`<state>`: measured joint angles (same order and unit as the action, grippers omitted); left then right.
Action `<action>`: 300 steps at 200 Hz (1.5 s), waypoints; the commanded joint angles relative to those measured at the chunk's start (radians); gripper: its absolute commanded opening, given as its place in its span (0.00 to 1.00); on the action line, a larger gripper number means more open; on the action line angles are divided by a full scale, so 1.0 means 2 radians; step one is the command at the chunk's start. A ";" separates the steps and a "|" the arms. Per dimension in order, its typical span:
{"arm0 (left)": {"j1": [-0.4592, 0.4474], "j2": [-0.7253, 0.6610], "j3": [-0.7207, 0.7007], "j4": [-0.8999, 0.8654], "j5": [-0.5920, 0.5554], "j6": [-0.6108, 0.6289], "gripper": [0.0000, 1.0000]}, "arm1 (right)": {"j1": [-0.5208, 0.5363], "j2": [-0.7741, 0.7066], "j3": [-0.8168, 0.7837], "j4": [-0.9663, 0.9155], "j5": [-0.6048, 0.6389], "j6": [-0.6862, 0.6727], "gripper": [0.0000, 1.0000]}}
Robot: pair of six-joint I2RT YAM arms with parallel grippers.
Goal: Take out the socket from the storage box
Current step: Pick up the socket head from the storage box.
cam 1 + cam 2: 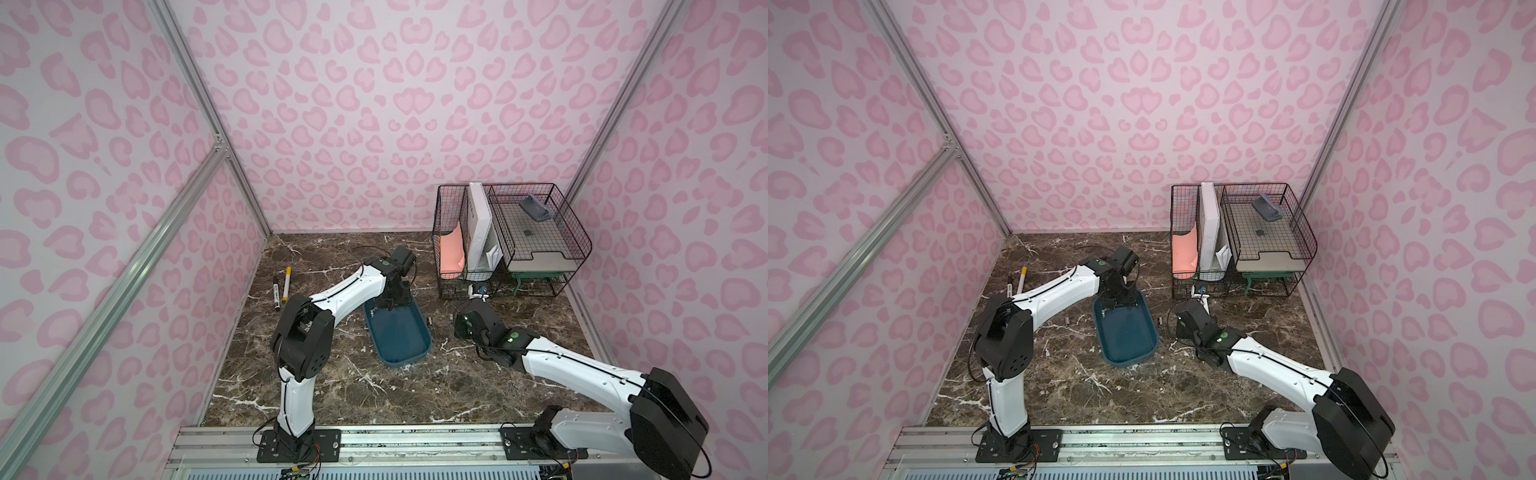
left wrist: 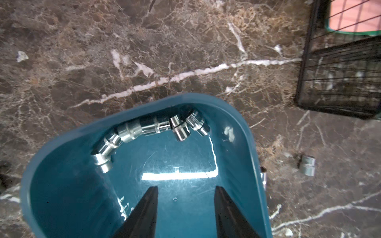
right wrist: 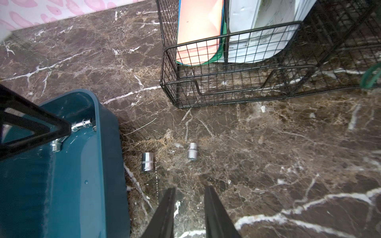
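Looking at your left claw (image 2: pixel 186 188): it's inside the storage box (image 1: pixel 399 336), mid-frame in both top views, jaws fairly wide with nothing between them. The sockets (image 2: pixel 148 128) sit bunched against the box's end wall, just ahead of it. Your right claw (image 3: pixel 190 188) is narrow and empty over the table (image 3: pixel 268 154), with two loose sockets (image 3: pixel 147 161) beside the box.
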<state>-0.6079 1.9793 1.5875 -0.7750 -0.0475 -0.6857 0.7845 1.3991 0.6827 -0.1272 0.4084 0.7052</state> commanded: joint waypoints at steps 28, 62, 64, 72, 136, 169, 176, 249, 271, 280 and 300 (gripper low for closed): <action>0.002 0.038 0.022 0.007 -0.026 -0.011 0.43 | -0.017 -0.004 -0.011 0.035 -0.024 0.001 0.29; 0.005 0.055 0.024 0.018 -0.023 -0.025 0.41 | -0.018 -0.005 -0.014 0.035 -0.023 0.004 0.29; 0.005 0.055 0.024 0.018 -0.023 -0.026 0.41 | -0.018 -0.005 -0.014 0.035 -0.022 0.003 0.29; 0.006 0.060 0.024 0.018 -0.026 -0.029 0.39 | -0.018 -0.004 -0.014 0.035 -0.022 0.004 0.29; 0.006 0.070 0.026 0.025 -0.030 -0.037 0.34 | -0.022 -0.001 -0.013 0.033 -0.024 0.007 0.29; 0.006 0.073 0.021 0.032 -0.024 -0.043 0.33 | -0.026 0.007 -0.010 0.032 -0.030 0.006 0.29; 0.006 0.073 0.018 0.036 -0.023 -0.044 0.32 | -0.026 0.008 -0.009 0.032 -0.031 0.006 0.29; 0.005 0.082 0.012 0.042 -0.018 -0.047 0.31 | -0.026 0.001 -0.015 0.036 -0.032 0.007 0.29; 0.003 0.084 0.012 0.044 -0.018 -0.047 0.30 | -0.026 0.003 -0.014 0.035 -0.033 0.006 0.29; 0.004 0.084 0.012 0.044 -0.018 -0.047 0.28 | -0.026 0.004 -0.014 0.035 -0.033 0.007 0.29; 0.003 0.085 0.012 0.045 -0.018 -0.047 0.25 | -0.027 0.004 -0.014 0.036 -0.033 0.007 0.29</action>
<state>-0.6014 2.1456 1.6131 -0.6933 -0.0864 -0.7799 0.7319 1.4033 0.6548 -0.0872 0.3473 0.7101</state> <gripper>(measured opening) 0.265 0.287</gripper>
